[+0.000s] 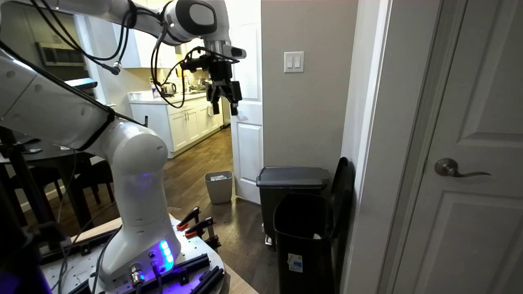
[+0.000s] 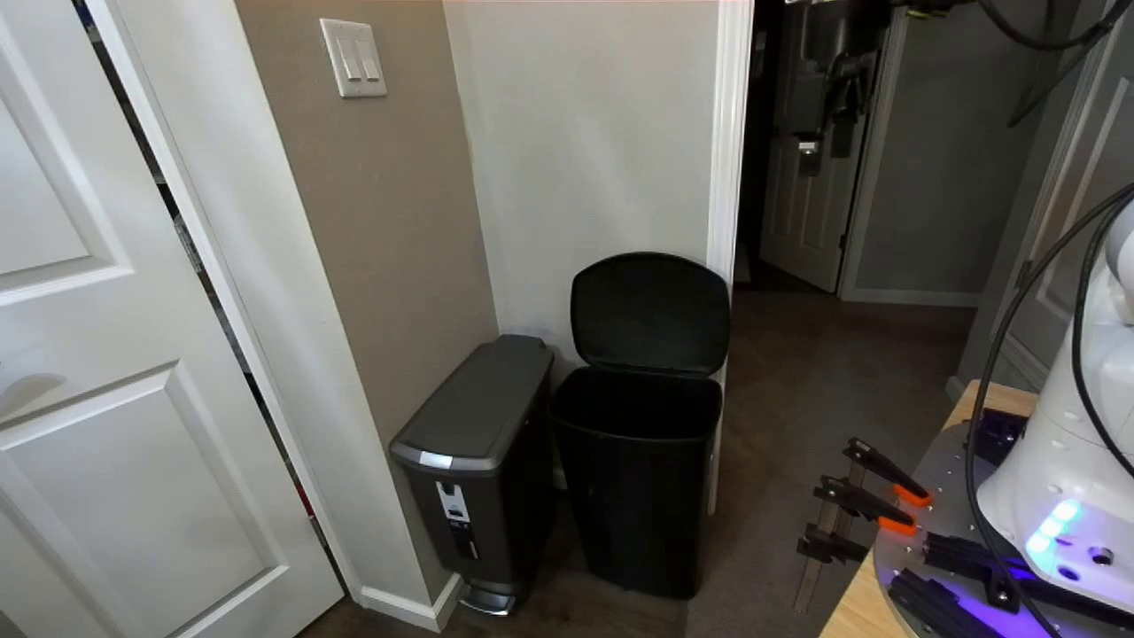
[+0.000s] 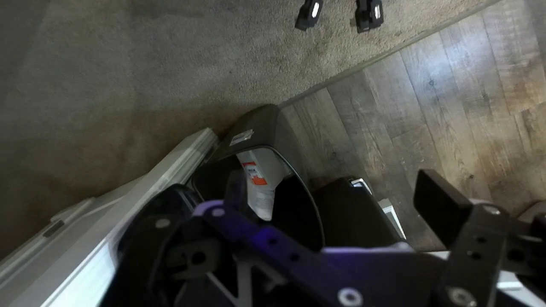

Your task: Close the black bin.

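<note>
The black bin (image 1: 304, 261) stands against the wall with its lid (image 1: 342, 200) up and leaning back on the wall. In an exterior view, the bin (image 2: 633, 509) shows its dark open mouth, and the lid (image 2: 651, 315) rises behind it. In the wrist view, the bin (image 3: 260, 123) has a white carton inside; its lid (image 3: 164, 204) is partly hidden by a finger. My gripper (image 1: 225, 108) is open and empty, pointing down, high above the bins and apart from them. It shows dimly in an exterior view (image 2: 824, 159). Its fingers are wide apart in the wrist view (image 3: 339, 196).
A second dark bin (image 1: 292, 177) with a shut lid stands beside the black bin. A small pale wastebasket (image 1: 219, 190) sits by the white door. A white door frame (image 2: 722, 177) is close to the lid. Clamps (image 2: 855, 501) stick out from the robot's table.
</note>
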`<control>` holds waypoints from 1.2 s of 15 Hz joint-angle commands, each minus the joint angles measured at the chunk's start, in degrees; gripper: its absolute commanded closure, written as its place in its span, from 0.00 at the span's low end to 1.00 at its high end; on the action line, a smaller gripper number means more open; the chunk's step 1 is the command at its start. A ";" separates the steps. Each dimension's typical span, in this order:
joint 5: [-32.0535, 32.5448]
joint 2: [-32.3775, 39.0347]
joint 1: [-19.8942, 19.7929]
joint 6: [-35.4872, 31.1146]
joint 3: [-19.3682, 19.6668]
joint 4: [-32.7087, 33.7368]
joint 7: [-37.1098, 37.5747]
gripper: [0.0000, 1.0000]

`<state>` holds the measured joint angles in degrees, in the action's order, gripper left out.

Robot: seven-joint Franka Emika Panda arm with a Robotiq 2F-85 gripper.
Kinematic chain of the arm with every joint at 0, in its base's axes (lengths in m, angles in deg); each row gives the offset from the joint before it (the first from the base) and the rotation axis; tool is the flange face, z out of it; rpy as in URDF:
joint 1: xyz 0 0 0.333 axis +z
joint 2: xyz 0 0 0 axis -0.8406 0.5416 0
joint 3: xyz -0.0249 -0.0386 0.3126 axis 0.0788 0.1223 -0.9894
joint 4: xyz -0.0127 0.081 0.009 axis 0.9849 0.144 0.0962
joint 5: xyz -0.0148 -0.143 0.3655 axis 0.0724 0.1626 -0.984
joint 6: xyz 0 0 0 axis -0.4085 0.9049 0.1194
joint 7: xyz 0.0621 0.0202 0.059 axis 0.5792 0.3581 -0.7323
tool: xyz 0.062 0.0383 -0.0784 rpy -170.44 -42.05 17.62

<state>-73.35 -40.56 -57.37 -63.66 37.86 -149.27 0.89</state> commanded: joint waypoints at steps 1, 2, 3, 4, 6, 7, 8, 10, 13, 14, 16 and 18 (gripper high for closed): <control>-0.03 10.97 1.31 -6.61 -4.69 4.90 5.15 0.00; 0.84 14.61 1.16 -9.09 -6.16 6.53 6.55 0.00; 1.59 18.11 0.97 -11.11 -7.26 8.25 7.64 0.00; 2.94 21.42 0.29 -12.89 -8.39 10.17 8.52 0.00; 6.41 28.48 -0.01 -15.46 -9.37 14.87 9.97 0.00; 8.58 31.62 -0.21 -16.29 -9.60 17.32 10.36 0.00; 11.08 34.67 -0.23 -16.51 -9.63 20.17 10.83 0.00; 15.48 40.68 0.15 -15.84 -8.87 26.21 11.50 0.00; 17.38 48.01 1.41 -13.97 -6.72 34.52 10.08 0.00; 14.84 50.25 2.00 -13.45 -5.91 36.99 7.51 0.00; 15.74 47.97 2.69 -15.60 -5.09 33.82 9.36 0.00; 15.65 50.41 3.02 -15.20 -4.72 36.19 9.25 0.00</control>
<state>-57.63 9.86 -56.14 -79.02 31.37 -113.21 10.18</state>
